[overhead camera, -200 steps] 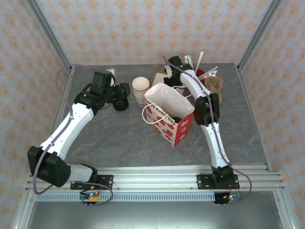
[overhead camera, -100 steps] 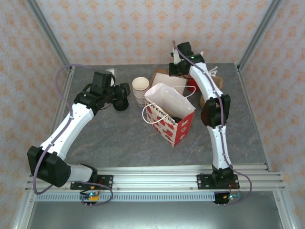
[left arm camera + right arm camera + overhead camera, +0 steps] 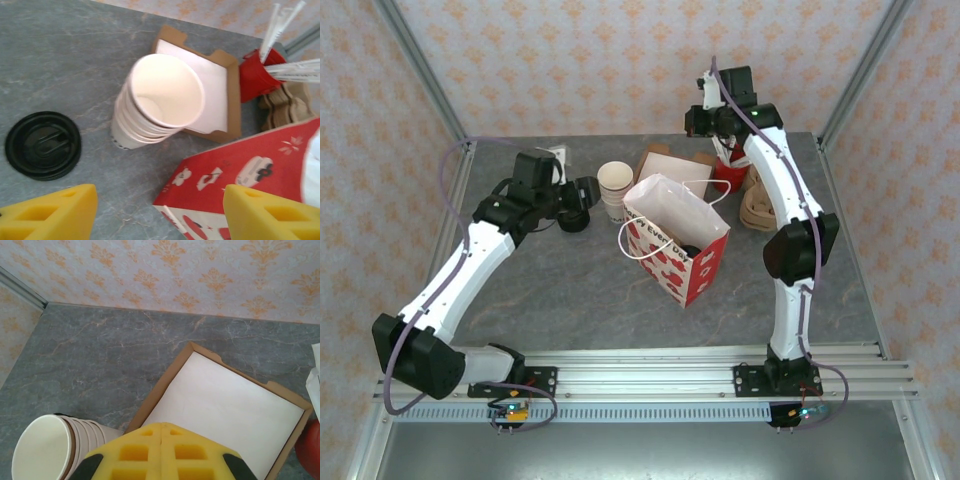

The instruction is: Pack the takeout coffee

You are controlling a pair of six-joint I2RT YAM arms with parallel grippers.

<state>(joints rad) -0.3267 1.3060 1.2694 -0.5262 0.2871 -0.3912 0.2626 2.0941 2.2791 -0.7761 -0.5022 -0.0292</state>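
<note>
The red and white gift bag point(image 3: 665, 255) stands open in the middle of the table. A dark round shape point(image 3: 689, 250) low inside its mouth looks like the black lid of the takeout coffee; the cup's sides are hidden by the bag. My right gripper point(image 3: 702, 124) hangs high over the back of the table, shut with nothing in it; its yellow fingertips point(image 3: 161, 426) press together above a cardboard tray. My left gripper point(image 3: 584, 192) hovers left of the bag, open and empty point(image 3: 157, 202), over bare table and a corner of the bag point(image 3: 250, 165).
A stack of lidless cream cups point(image 3: 615, 186) point(image 3: 160, 100) point(image 3: 42, 452) and a stack of black lids point(image 3: 573, 221) point(image 3: 43, 145) stand left of the bag. Behind it lie a white-lined cardboard tray point(image 3: 665, 163) point(image 3: 220, 400), a red cup of straws point(image 3: 727, 172) and brown carriers point(image 3: 755, 207).
The right arm has lifted up and swung back and to the right, away from the items behind the bag, its jaws staying shut. The left arm has hardly moved.
</note>
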